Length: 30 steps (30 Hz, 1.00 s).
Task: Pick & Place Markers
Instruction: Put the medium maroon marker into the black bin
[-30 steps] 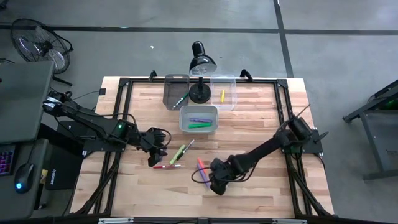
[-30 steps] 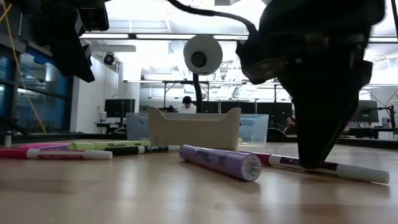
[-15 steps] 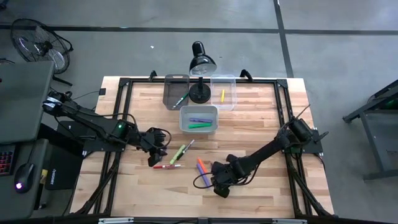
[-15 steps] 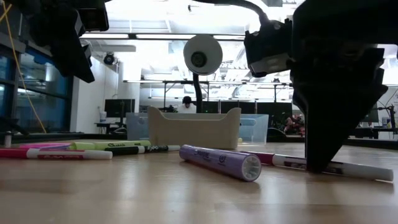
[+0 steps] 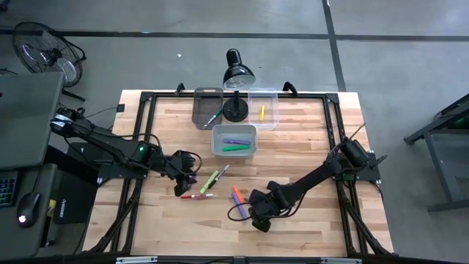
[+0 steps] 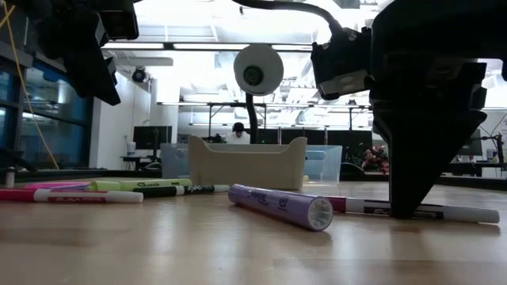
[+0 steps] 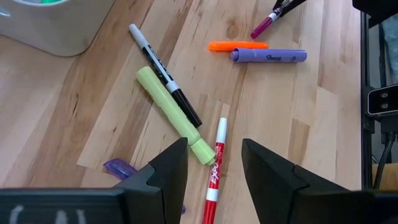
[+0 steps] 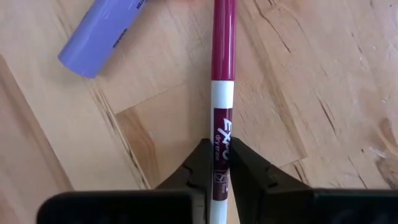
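Several markers lie flat on the wooden table. My right gripper points straight down near the front middle, shut on a magenta-and-white marker that lies beside a purple marker and an orange one. My left gripper hangs open above a red marker, a yellow-green marker and a black-and-white pen, touching none of them. My right gripper pinches the magenta-and-white marker's white barrel between its two fingers, partway along the marker's length. The fingers come from above, pointing down, and lie across the marker. The marker lies flat on the table, its white end sticking out past the fingers.
A grey bin and a clear bin stand at the far edge with a black desk lamp between them. A third bin holding purple and green markers stands nearer the middle. Bare wood lies to the right.
My right gripper has rolled a little about its downward axis and shut on the magenta-and-white marker. The marker has stayed on the table, its white end swinging slightly, so that it lies more level in the low view.
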Each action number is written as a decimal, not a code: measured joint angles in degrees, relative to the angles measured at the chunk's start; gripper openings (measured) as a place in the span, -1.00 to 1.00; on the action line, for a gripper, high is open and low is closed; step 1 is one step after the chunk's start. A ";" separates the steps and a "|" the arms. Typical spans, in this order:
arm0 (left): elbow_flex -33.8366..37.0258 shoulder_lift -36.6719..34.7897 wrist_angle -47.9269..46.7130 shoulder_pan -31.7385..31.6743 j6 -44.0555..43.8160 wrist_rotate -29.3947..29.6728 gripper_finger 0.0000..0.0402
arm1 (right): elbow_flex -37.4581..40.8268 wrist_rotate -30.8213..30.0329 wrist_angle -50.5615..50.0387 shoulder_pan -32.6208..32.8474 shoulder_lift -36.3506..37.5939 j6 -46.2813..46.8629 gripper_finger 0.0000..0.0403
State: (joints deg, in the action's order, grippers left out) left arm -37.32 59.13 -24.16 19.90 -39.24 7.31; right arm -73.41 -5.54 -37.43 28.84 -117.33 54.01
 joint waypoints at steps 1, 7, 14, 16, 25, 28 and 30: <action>0.00 0.00 0.02 -0.02 0.00 0.00 -0.26 | 0.05 -0.45 -0.33 0.00 0.21 0.22 -0.82; 0.00 0.00 0.00 -0.02 -0.02 -0.09 -0.26 | 0.33 -1.97 -1.91 -0.51 2.28 2.63 -0.88; 0.00 0.00 0.03 -0.02 0.00 -0.79 -0.26 | 0.74 -3.12 -6.67 -2.20 4.77 5.48 -0.88; 0.00 0.00 0.00 -0.02 0.00 -0.79 -0.26 | 0.80 -3.31 -9.86 -2.81 5.27 6.95 -0.88; 0.00 -0.02 0.03 -0.02 0.43 -0.78 -0.26 | 0.70 -2.92 -18.11 -7.44 11.49 10.47 -0.87; 0.00 -0.02 0.02 -0.02 0.44 -0.78 -0.26 | 0.61 -4.14 -19.11 -9.25 14.53 10.29 -0.87; 0.00 -0.02 0.02 -0.02 0.44 -0.76 -0.26 | 0.61 -5.26 -19.67 -10.14 16.75 10.19 -0.88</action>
State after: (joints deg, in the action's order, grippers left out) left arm -37.32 59.11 -24.14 19.88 -38.81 6.55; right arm -72.79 -10.80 -57.09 18.70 -100.58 64.20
